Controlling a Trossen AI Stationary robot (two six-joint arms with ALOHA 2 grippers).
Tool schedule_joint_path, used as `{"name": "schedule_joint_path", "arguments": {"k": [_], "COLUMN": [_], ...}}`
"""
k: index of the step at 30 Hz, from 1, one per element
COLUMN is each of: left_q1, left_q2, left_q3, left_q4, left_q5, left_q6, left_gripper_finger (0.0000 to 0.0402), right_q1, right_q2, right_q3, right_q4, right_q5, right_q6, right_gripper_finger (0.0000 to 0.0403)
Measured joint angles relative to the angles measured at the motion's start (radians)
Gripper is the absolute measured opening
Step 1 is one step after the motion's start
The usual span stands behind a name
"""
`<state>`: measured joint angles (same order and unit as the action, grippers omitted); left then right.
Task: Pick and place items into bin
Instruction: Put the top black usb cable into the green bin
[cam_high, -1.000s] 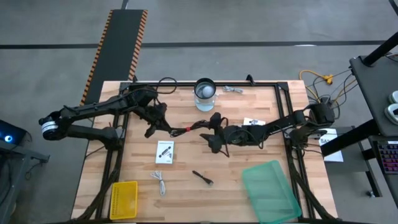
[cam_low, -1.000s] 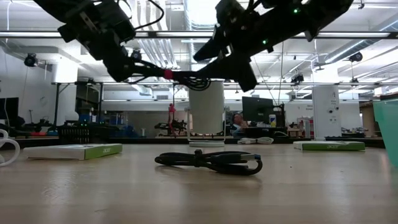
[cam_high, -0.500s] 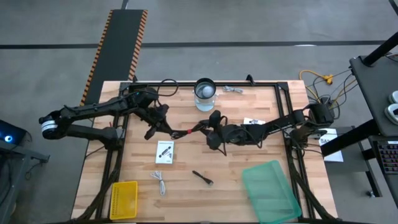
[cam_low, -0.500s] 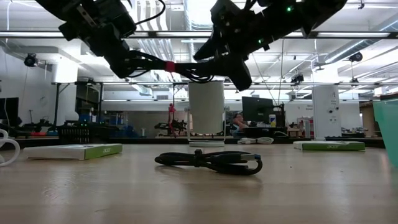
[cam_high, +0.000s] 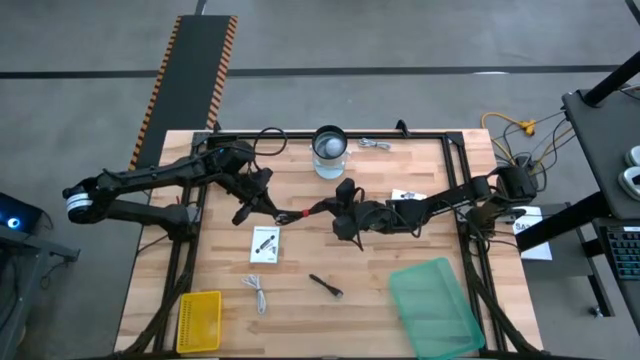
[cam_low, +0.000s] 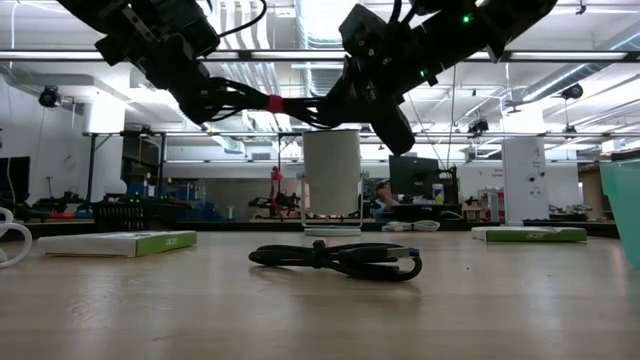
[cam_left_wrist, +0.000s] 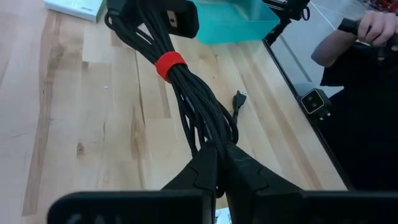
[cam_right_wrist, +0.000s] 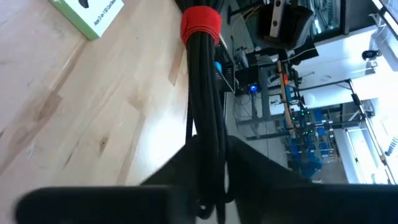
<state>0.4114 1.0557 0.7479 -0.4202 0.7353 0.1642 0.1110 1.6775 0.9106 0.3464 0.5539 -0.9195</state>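
A bundled black cable (cam_high: 305, 211) with a red tie hangs in the air above the worktop (cam_high: 300, 300), well apart from the green bin (cam_high: 435, 308). The left gripper (cam_high: 262, 207) and right gripper (cam_high: 338, 212) each clench one end. The bin looks empty; packets, short white cable (cam_high: 257, 293) and small black cable remain. Compared with a second ago, the red tie sits higher

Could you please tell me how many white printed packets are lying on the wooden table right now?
2. One white printed packet lies below the left gripper; another white printed packet lies near the right arm, partly hidden. More may be hidden under the arms.
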Motion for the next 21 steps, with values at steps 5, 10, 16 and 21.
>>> {"name": "schedule_joint_path", "arguments": {"k": [5, 10, 16, 21], "left_q1": [0.001, 0.001, 0.001, 0.001], "left_q2": [0.002, 0.002, 0.001, 0.002], "left_q3": [0.000, -0.001, 0.004, 0.002], "left_q4": [0.007, 0.065, 0.081, 0.128], "left_q5": [0.000, -0.002, -0.013, -0.056], "left_q6": [0.008, 0.010, 0.076, 0.084], "left_gripper_finger": [0.0021, 0.0082, 0.0163, 0.0199], "right_q1": [0.003, 0.028, 0.082, 0.134], "right_q2": [-0.005, -0.019, -0.107, -0.213], "right_q3": [0.000, 0.001, 0.001, 0.082], "right_q4": [-0.002, -0.069, -0.229, -0.592], "right_q5": [0.005, 0.088, 0.173, 0.147], "right_q6": [0.016, 0.057, 0.255, 0.648], "right_gripper_finger": [0.0018, 0.0016, 0.0015, 0.0014]}}
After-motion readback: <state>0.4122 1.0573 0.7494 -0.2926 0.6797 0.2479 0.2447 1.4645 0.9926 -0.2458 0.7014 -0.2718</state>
